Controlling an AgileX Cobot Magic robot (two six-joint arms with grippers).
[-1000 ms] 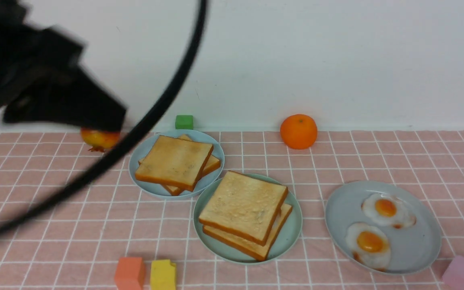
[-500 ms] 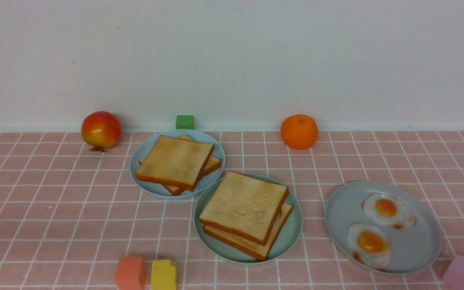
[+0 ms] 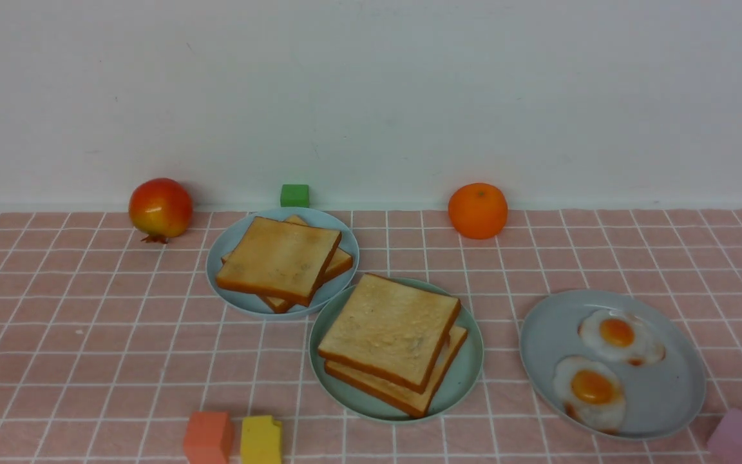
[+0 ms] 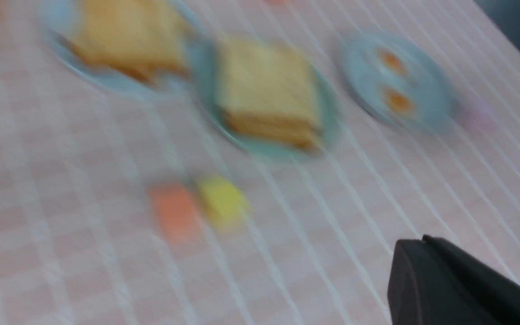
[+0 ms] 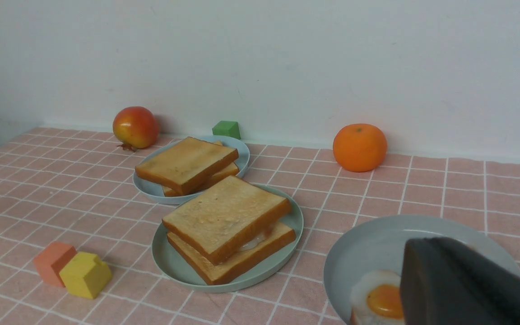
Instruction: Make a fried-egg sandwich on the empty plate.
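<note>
My fried-egg sandwich (image 3: pixel 391 341) sits finished on the mint-green plate (image 3: pixel 467 380) at the desk's centre, about eleven o'clock from my right tool (image 5: pixel 463 284) and one o'clock from my left tool (image 4: pixel 458 284), both pressed together and holding nothing.

pomegranate (image 3: pixel 161 209) – far left | green cube (image 3: pixel 295 194) – by wall | orange (image 3: pixel 478 210) | toast pile (image 3: pixel 283 261) on blue plate (image 3: pixel 242 299)
</note>
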